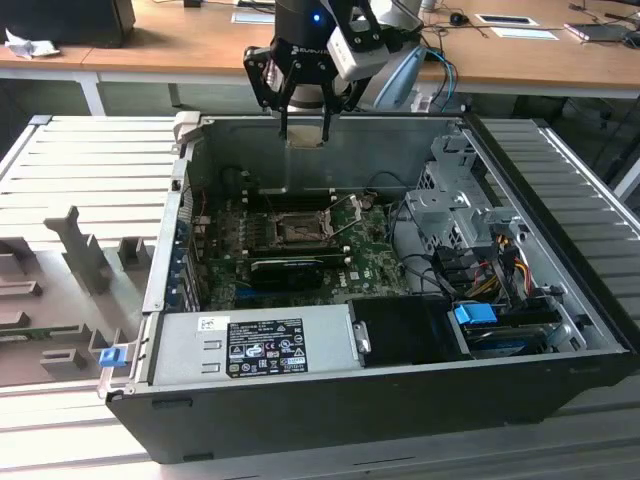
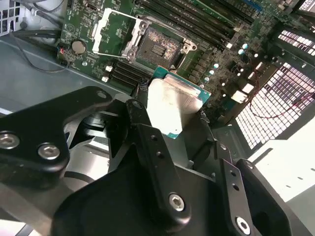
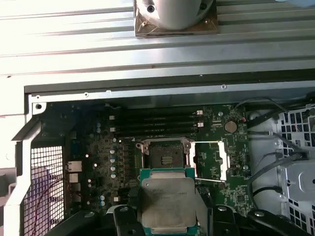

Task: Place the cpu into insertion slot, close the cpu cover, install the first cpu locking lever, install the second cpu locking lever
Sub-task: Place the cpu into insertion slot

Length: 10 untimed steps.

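Where the pc case [image 1: 420,140] back wall meets its top rim, the exterior view has the claw [image 1: 305,137] hanging w/ tips about level w/ that rim, well above the board [image 1: 375,265]. The case top is open and its side walls stand off from the middle, so room straight down is free. The socket [image 1: 298,230] sits mid-board, uncovered, w/ a long black card [image 1: 285,268] just beside its near edge. Cables [image 1: 420,262] bunch toward the exterior view's right. A grey power box [image 1: 255,345] fills the near corner, apart from the socket. The claw is closed to chip width, w/ the pale cpu [image 1: 303,144] pinched between its tips.

Second wrist view: the black fingers [image 2: 143,123] clamp opposite edges of the cpu [image 2: 172,103], silvery top facing the camera, green rim showing at the free edges. The socket [image 2: 160,46] lies beyond it, clearly apart, recess bare. The cover [image 2: 100,29] is swung open beside the socket, board visible thru its window.

First wrist view: the cpu [image 3: 167,204] is held flat, edges roughly square to the socket [image 3: 167,157], not touching it. The cover [image 3: 225,164] lies open on the socket's drive-cage side, w/ a thin lever just beside it. Memory sticks [image 3: 152,123] run along the socket's back-wall side, near but w/ a gap. Cables cross btwn board and cage.
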Available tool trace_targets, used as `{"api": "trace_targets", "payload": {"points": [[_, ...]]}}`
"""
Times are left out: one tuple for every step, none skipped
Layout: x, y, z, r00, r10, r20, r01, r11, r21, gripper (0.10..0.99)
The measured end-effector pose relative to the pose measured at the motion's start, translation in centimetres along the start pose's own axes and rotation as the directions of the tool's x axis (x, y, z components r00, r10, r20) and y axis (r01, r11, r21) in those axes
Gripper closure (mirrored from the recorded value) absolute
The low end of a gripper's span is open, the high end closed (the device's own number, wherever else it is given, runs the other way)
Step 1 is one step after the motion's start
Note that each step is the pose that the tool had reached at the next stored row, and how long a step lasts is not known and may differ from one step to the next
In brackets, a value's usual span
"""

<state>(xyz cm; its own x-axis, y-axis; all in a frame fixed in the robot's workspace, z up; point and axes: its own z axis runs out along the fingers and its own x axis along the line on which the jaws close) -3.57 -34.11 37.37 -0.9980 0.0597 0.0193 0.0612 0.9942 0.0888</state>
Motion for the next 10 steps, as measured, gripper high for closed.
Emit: {"api": "trace_targets", "payload": {"points": [[0.0, 0.0, 0.01, 1.0, 0.009, 0.0007, -0.009, 1.0, 0.0, 0.561], [0.0, 0.0, 0.01, 0.9999, 0.015, 0.0014, -0.015, 0.9999, 0.0, 0.561], [0.0, 0.0, 0.02, 0.9997, 0.025, 0.0023, -0.025, 0.9997, -0.001, 0.561], [0.0, 0.0, 0.03, 0.9994, 0.036, 0.0033, -0.036, 0.9994, -0.001, 0.561], [0.0, 0.0, 0.04, 0.9987, 0.05, 0.0045, -0.05, 0.9988, -0.001, 0.561], [0.0, 0.0, 0.05, 0.9979, 0.065, 0.0058, -0.065, 0.9979, -0.001, 0.561], [-0.05, 0.05, 0.07, 0.9977, 0.068, 0.0062, -0.068, 0.9977, -0.002, 0.561], [-0.05, 0.05, 0.11, 0.9967, 0.081, 0.0073, -0.081, 0.9967, -0.002, 0.561], [-0.05, 0.05, 0.12, 0.9952, 0.097, 0.0085, -0.097, 0.9953, -0.002, 0.561], [-0.05, 0.05, 0.14, 0.9939, 0.11, 0.0097, -0.11, 0.9939, -0.002, 0.561]]}}
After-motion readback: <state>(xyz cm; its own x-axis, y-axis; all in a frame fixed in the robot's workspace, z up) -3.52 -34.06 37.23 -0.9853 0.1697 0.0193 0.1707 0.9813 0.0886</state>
